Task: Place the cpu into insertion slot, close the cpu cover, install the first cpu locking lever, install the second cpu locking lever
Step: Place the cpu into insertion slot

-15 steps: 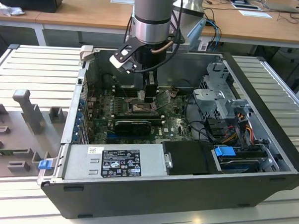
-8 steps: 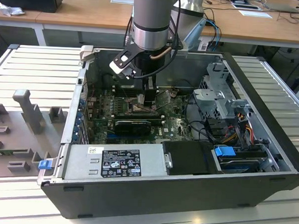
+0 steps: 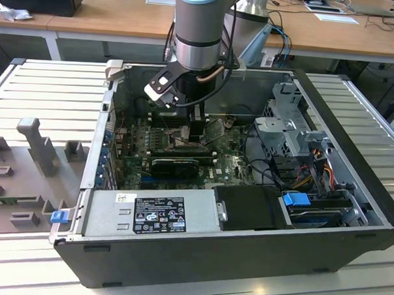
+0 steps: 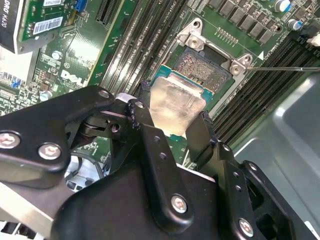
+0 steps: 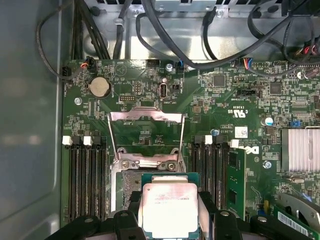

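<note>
An open desktop computer case (image 3: 245, 251) lies on its side on a counter (image 3: 49, 82) of ribbed aluminium profiles. On the exterior view's left, grey moulded fixtures (image 3: 37, 144) rest on the same surface. Behind the counter stand pale wooden desks (image 3: 111, 16) carrying papers and cables.

The robot arm (image 3: 199, 30) reaches down into the case, with the gripper (image 3: 194, 131) low over the green motherboard (image 5: 225, 100). In both wrist views the gripper (image 4: 172, 120) (image 5: 169, 207) is clenched on the cpu (image 4: 175, 107) (image 5: 169, 210), its black fingers (image 4: 150, 130) pressing two opposite edges of the silvery chip.

The cpu is held flat, overlapping the near part of the insertion slot (image 4: 207, 67) (image 5: 127, 187); I cannot tell whether it touches the socket. The cpu cover (image 5: 145, 116) stands swung open on the far side of the slot. Long black memory slots (image 5: 85, 175) flank the socket on both sides. A power supply (image 3: 148, 211) sits along the case's near wall.
</note>
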Tool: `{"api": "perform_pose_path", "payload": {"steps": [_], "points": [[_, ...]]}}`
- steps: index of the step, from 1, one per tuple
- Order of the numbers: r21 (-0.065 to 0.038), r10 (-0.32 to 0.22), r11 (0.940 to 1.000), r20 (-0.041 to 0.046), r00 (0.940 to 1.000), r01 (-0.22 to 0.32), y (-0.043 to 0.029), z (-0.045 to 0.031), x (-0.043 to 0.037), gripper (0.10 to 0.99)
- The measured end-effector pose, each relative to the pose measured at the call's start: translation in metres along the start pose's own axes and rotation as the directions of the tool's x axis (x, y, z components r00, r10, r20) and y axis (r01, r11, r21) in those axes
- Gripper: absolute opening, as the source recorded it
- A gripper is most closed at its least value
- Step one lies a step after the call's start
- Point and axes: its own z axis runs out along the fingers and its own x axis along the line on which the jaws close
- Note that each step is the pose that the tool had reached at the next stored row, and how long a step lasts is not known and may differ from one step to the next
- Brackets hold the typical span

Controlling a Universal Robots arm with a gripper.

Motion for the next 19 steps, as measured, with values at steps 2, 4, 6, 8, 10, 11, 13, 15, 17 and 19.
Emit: {"api": "perform_pose_path", "payload": {"steps": [2,4,6,8,10,11,13,15,17,19], "points": [[0.0,0.0,1.0,0.0,1.0,0.0,-0.0003,0.0004,0.0002,0.529],[0.0,0.0,1.0,-0.0001,1.0,0.0,-0.0012,0.0014,0.0004,0.529],[0.0,0.0,1.0,-0.0001,1.0,0.0,-0.0022,0.0037,0.0016,0.529],[0.0,0.0,1.0,0.0,1.0,0.0,-0.0035,0.0071,0.0051,0.529],[0.0,0.0,1.0,-0.0006,1.0,0.0,-0.0052,0.0114,0.0088,0.529],[0.0,0.0,1.0,-0.0006,1.0,0.0,-0.0065,0.0127,0.0097,0.529],[0.0,0.0,1.0,-0.0009,1.0,0.0,-0.0104,0.0181,0.0112,0.529],[0.0,0.004,1.0,-0.0009,1.0,-0.004,-0.0109,0.0251,0.0141,0.529],[0.0,0.007,1.0,-0.0006,1.0,-0.007,-0.0111,0.0296,0.0156,0.529],[0.0,0.007,1.0,-0.0006,1.0,-0.007,-0.0115,0.0337,0.0162,0.529]]}}
